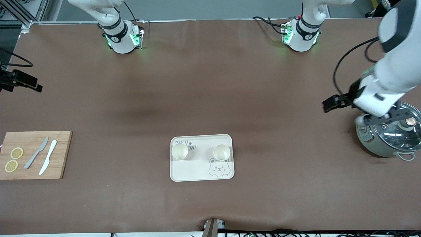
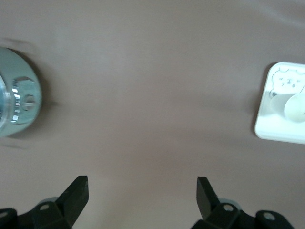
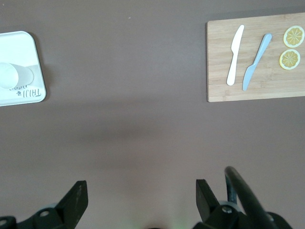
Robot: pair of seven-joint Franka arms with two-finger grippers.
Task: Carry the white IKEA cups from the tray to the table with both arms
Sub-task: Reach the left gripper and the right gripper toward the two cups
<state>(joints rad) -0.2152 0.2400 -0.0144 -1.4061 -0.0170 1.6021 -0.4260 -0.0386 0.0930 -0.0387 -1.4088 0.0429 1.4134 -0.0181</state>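
Observation:
Two white cups stand upright on the cream bear-printed tray (image 1: pixel 200 171), one (image 1: pixel 180 151) toward the right arm's end and one (image 1: pixel 221 152) toward the left arm's end. My left gripper (image 2: pixel 142 180) is open and empty, up over bare table between the tray and a pot; its arm (image 1: pixel 381 95) shows by the pot. One cup (image 2: pixel 295 106) shows in the left wrist view. My right gripper (image 3: pixel 140 183) is open and empty, high over bare table between the tray (image 3: pixel 28 95) and a cutting board. One cup (image 3: pixel 12 76) shows in the right wrist view.
A steel pot with a glass lid (image 1: pixel 391 138) stands at the left arm's end. A wooden cutting board (image 1: pixel 33 154) with a grey knife, a white knife and two lemon slices lies at the right arm's end. The table is covered in brown cloth.

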